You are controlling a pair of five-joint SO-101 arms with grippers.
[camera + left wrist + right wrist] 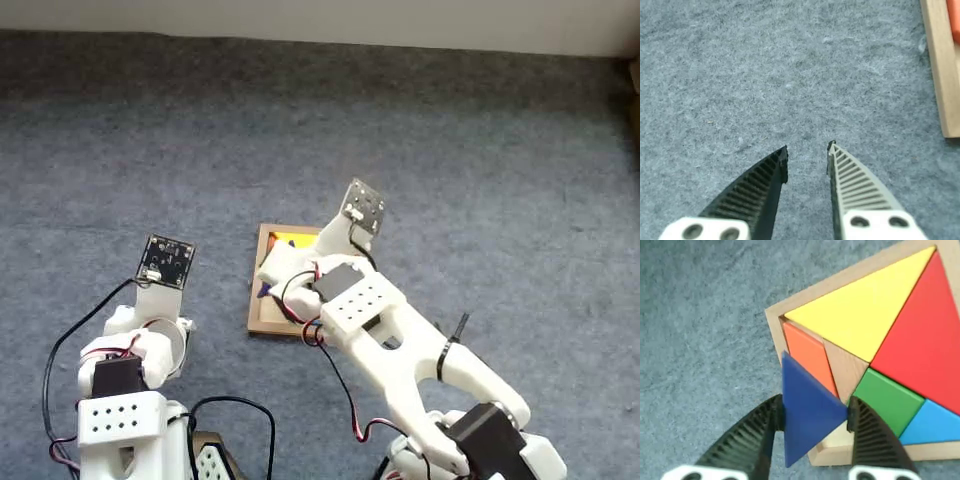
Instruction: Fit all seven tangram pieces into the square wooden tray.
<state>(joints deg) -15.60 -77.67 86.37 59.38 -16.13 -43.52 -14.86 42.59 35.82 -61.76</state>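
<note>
My right claw [815, 407] pinched the blue triangle [806, 419] over the tray [850, 278]. I think it needed turning to fit the bare gap [845, 371]. My left claw [807, 150] sat spread.

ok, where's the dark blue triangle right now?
Right wrist view: the dark blue triangle is held in the right gripper, over a corner of the tray, beside the orange piece.

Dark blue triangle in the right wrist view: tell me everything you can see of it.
The dark blue triangle is a flat, smooth, painted-looking piece with sharp corners, clamped at two edges by the right gripper. It sits over a corner of the wooden tray, overlapping the orange piece, with one tip past the rim. It is not seated; whether it touches the tray is unclear.
</note>
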